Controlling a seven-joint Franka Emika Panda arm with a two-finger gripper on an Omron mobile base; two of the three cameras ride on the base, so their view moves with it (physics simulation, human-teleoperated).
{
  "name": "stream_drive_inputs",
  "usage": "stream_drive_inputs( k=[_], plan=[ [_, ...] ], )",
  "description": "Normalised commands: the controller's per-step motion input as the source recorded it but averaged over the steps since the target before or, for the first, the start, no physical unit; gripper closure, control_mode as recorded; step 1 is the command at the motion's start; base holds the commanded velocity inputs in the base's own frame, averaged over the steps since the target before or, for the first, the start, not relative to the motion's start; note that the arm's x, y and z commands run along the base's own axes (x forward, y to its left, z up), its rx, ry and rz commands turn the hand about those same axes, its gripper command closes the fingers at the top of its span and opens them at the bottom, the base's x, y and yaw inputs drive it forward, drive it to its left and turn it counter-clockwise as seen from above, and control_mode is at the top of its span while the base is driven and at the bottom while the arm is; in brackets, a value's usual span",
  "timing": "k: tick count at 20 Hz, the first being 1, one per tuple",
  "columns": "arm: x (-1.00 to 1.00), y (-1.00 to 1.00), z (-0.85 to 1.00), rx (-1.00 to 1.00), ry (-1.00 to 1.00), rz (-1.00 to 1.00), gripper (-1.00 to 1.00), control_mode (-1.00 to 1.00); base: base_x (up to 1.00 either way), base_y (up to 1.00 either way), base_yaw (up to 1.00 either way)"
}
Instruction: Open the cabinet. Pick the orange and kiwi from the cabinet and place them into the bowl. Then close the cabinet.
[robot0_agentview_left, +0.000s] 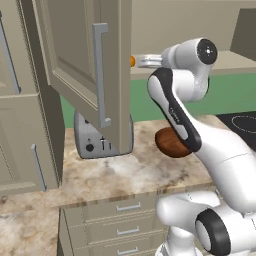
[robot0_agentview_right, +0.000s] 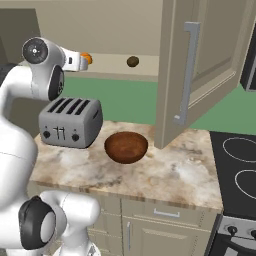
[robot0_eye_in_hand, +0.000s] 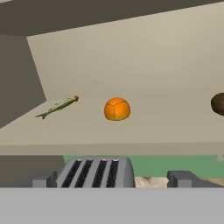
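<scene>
The wide beige upper wall cabinet (robot0_eye_in_hand: 131, 57) with raised-panel doors stands open, its door (robot0_agentview_left: 82, 60) with the long silver bar handle swung out over the marble counter (robot0_agentview_right: 165, 175), so I judge the first step done. My two-finger gripper (robot0_eye_in_hand: 112, 177) has its jaws spread wide with nothing between them, and it points straight at the cabinet shelf from just outside its front edge. On that shelf I count one small bright orange ball, the orange (robot0_eye_in_hand: 117, 109), sitting about mid-depth and well in from the left wall, and one dull brown-green kiwi (robot0_eye_in_hand: 218, 104) off toward the right, well apart from it. A thin green stalk-like vegetable with an orange tip (robot0_eye_in_hand: 57, 106) lies to the left of the orange, near the left wall of the cabinet; I cannot tell exactly what it is. Down on the counter there is one round reddish-brown wooden bowl (robot0_agentview_right: 126, 146), with no fruit that I can see in it, just beside one silver four-slot toaster (robot0_agentview_right: 71, 121) near the back edge. So neither fruit has been picked yet: both fruits have to go into the bowl, and the cabinet closed after that. The orange looks like my nearer target.
</scene>
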Motion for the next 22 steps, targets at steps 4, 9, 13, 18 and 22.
stream_drive_inputs(
  k=[4,9,13,18,22],
  plan=[
    [0.38,0.14,-0.03,0.00,0.00,0.00,-1.00,-1.00,0.00,0.00,0.00],
    [0.44,0.12,-0.03,0.00,0.00,0.00,-1.00,-1.00,0.00,0.00,0.00],
    [0.43,0.11,-0.09,0.00,0.00,0.00,-1.00,-1.00,0.00,0.00,0.00],
    [0.31,0.06,-0.17,0.00,0.00,0.00,-1.00,-1.00,0.00,0.00,0.00],
    [0.31,0.01,-0.06,0.00,0.00,0.00,-1.00,-1.00,0.00,0.00,0.00]
  ],
)
